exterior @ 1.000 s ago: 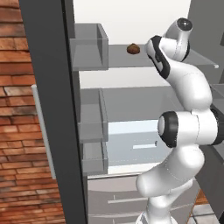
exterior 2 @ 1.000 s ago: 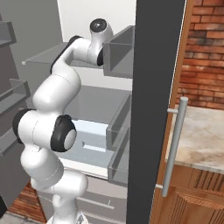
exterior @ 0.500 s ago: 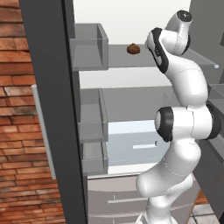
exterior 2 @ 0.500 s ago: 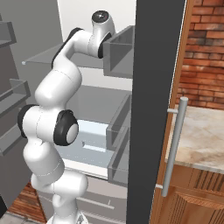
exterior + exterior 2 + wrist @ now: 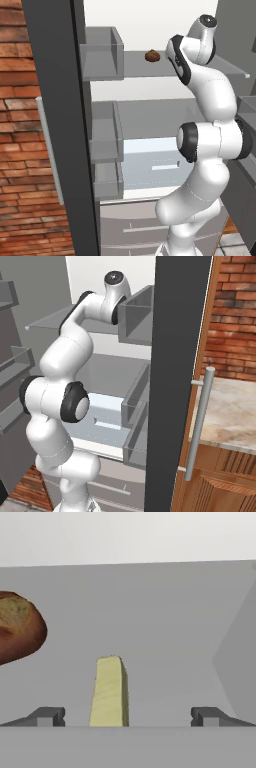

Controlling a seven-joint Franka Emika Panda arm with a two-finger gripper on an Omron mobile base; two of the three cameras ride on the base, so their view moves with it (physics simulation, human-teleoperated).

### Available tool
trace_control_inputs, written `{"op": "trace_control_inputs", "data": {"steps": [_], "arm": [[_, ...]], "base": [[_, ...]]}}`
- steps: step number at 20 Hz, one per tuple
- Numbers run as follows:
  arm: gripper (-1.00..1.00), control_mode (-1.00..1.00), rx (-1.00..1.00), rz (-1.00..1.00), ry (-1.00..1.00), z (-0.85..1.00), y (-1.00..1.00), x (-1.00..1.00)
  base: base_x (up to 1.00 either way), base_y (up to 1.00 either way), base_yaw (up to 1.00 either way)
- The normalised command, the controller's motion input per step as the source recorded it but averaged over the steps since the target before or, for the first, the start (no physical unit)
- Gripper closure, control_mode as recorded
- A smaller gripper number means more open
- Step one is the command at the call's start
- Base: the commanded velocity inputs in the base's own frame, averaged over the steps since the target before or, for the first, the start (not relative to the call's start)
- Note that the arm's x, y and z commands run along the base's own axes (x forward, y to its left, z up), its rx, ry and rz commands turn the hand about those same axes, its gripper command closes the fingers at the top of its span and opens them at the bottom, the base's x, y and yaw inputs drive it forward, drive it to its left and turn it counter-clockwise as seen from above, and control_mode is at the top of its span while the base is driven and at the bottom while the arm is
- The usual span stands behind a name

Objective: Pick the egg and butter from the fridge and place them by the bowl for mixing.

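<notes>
The gripper (image 5: 127, 716) stands wide open in the hand view, its two dark fingertips (image 5: 47, 716) far apart and holding nothing. Between them, somewhat left of centre, the butter (image 5: 109, 692) stands as a pale yellow stick on the grey shelf (image 5: 150, 622); its lower end is hidden behind the pale grey band across the lower part of that view, so how near it is to the fingertips cannot be told. There is bare shelf on both sides of the stick, more on its right.

A dark brown rounded lump (image 5: 17, 626) sits on the same shelf up and to the left, cut off by the left edge of the hand view. In the left base view the lump (image 5: 152, 55) shows whole on the upper shelf (image 5: 145, 65) of the fridge (image 5: 150, 30), just left of the arm's upper links (which hide the gripper and the butter from that side). A clear bin (image 5: 102, 52) hangs on the dark door (image 5: 65, 125) left of the shelf.

In the right base view the other door's edge (image 5: 177, 381) and its bin (image 5: 137, 318) cover the hand; the silver handle (image 5: 200, 421) and a marble counter (image 5: 232, 411) lie to the right. The egg cannot be made out anywhere.
</notes>
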Motion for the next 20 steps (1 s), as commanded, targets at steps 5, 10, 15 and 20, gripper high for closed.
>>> {"op": "trace_control_inputs", "data": {"steps": [5,10,15,20], "arm": [[-1.00,-1.00,-0.01,0.00,0.00,0.00,0.08,0.05],[-1.00,-1.00,0.00,0.00,0.00,0.00,0.02,0.02],[-1.00,-1.00,0.00,0.00,0.02,-0.03,0.00,0.00],[-1.00,-1.00,0.00,0.00,0.04,-0.15,0.00,0.00]], "base": [[0.00,0.00,0.00],[0.00,0.00,0.00],[0.00,0.00,0.00],[0.00,0.00,0.00]]}}
